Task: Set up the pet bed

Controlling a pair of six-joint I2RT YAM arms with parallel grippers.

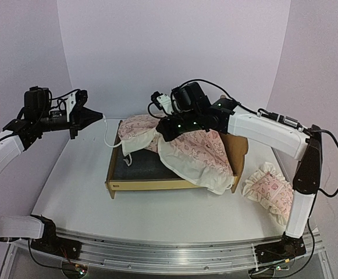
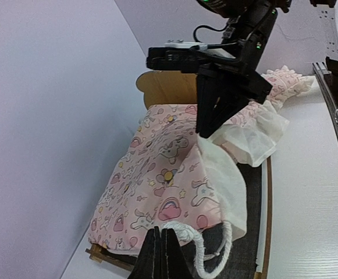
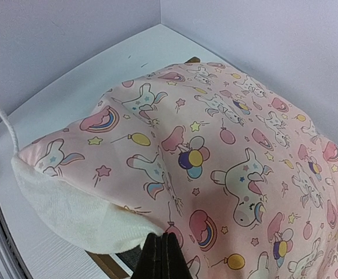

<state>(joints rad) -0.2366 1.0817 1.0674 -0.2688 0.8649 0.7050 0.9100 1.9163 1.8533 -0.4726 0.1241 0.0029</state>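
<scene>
Top external: pet bed (image 1: 151, 185) sits mid-table with the quilt (image 1: 199, 156) heaped over it. I judge the frame light, stiff wood, best taken by a side rail. My left gripper (image 1: 96, 116) is pressed together, holding the white cord, left of the bed. My right gripper (image 3: 162, 256) is pressed together at the quilt's fold; whether it pinches fabric is unclear.

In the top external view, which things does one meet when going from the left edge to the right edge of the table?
Left gripper → white cord hanging from its tip → pet bed with the pink quilt heaped on it → ruffled pillow.
</scene>
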